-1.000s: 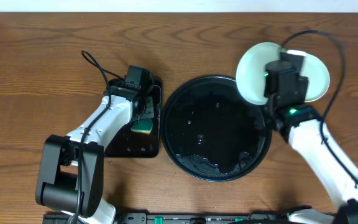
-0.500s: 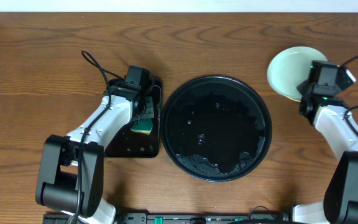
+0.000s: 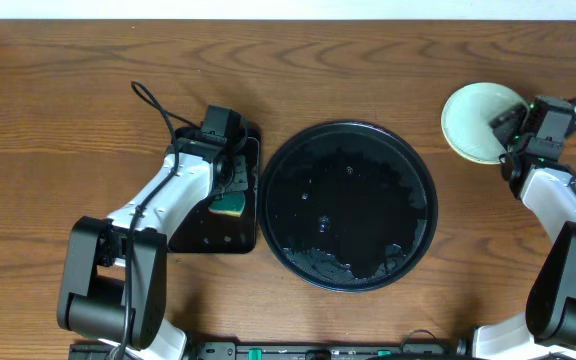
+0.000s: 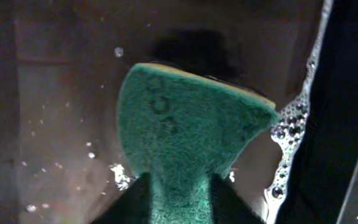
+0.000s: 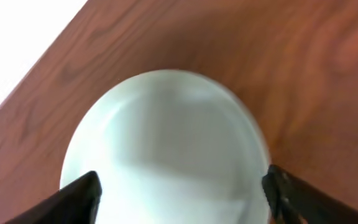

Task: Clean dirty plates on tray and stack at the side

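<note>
Two pale mint plates lie stacked on the wooden table at the far right, clear of the round black tray (image 3: 348, 205). The tray is wet and sudsy, with no plate on it. My right gripper (image 3: 505, 124) hovers at the plates' right edge and is open. In the right wrist view its fingertips (image 5: 82, 194) stand wide apart over the plates (image 5: 166, 137), with the gripper (image 5: 182, 196) holding nothing. My left gripper (image 3: 230, 185) is over the small rectangular tray. In the left wrist view that gripper (image 4: 180, 200) pinches a green sponge (image 4: 185, 118).
The rectangular black tray (image 3: 208, 235) lies left of the round tray, wet and foamy, with the green and yellow sponge (image 3: 230, 204) above it. A black cable (image 3: 153, 105) loops beyond the left arm. The table's far edge runs along the top.
My right arm carried a mint plate from above the round tray's far rim out to the right, set it on the other plate and opened. The left arm has not moved.
</note>
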### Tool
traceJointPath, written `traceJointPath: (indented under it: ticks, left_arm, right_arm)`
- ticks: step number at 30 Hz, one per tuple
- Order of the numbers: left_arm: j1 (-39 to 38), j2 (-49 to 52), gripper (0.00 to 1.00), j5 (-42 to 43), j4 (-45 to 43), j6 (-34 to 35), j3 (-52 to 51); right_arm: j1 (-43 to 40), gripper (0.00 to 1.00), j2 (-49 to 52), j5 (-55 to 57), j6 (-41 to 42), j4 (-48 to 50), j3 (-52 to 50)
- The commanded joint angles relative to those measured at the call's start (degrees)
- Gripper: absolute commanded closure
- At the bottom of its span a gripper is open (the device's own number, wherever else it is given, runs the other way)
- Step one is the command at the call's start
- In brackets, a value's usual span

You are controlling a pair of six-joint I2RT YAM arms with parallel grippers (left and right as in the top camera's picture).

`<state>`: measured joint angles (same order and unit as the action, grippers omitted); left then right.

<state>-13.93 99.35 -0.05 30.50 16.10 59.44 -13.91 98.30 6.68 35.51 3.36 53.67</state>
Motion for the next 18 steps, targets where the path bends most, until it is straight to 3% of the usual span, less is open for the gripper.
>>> traceJointPath:
  ticks: [1,2,6,13,18]
  left_arm:
    - [0.2,0.8,0.44,-0.7,0.3,-0.2,-0.3]
    - [0.3,0.7,0.38,-0.7,0.3,-0.2,-0.3]
    - [0.6,-0.4,0.24,-3.5,0.7,-0.2,0.0]
    - [1.8,-6.4,0.21,-5.4,4.6,-0.2,3.6]
    - [3.8,-8.0,0.21,-5.3,10.6,-0.2,5.6]
  right_arm:
    - [1.2,0.07,0.7,-10.9,-9.9,-0.7,0.2]
    - [2.0,0.01,0.7,-12.6,-11.8,-1.3,0.2]
    - [5.5,0.01,0.2,-14.5,-17.8,-2.7,0.2]
    - [12.7,0.01,-3.2,-14.9,-27.4,-13.5,4.4]
    - [14.5,0.01,-3.6,-13.8,-30.0,-33.6,12.6]
